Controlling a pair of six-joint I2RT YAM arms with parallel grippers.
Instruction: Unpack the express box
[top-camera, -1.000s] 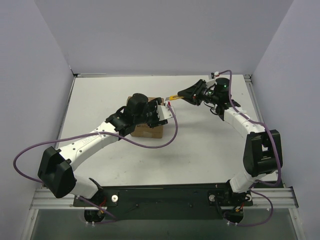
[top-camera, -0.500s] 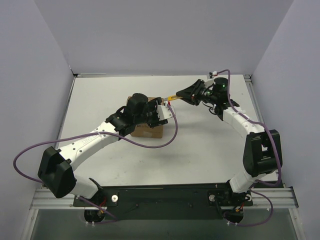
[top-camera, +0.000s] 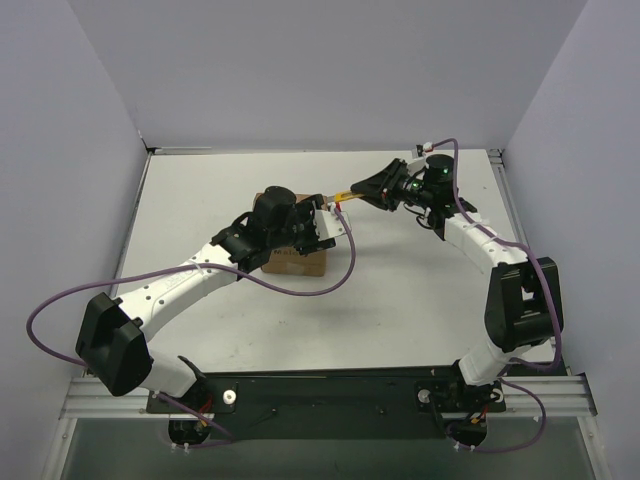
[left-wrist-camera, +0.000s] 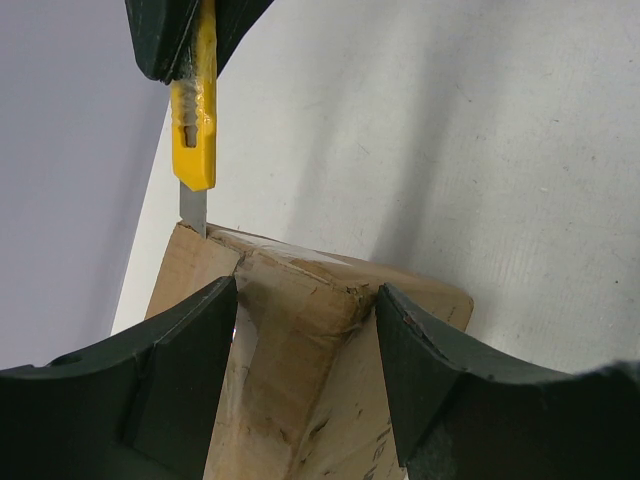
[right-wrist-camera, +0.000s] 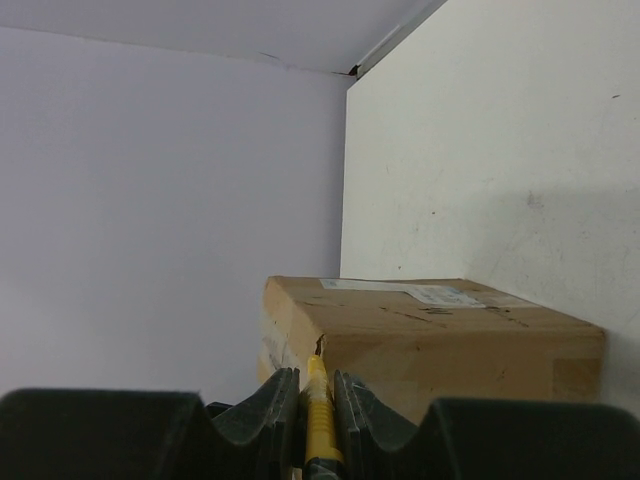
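Left wrist view calls for a shallow, steady draw along the top seam, I judge, with the express box (left-wrist-camera: 300, 330) braced. It is held above the worktop (left-wrist-camera: 470, 140), clamped by the left tool (left-wrist-camera: 305, 296); the right tool (right-wrist-camera: 316, 378) pinches a yellow utility knife (left-wrist-camera: 197, 120), blade tip at the box's far top edge.

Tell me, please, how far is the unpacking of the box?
Done: the left tool grips the box; the right tool holds the knife. In hand: the blade tip is at the box's top edge. Left: the box is closed, so cutting, opening and emptying remain.
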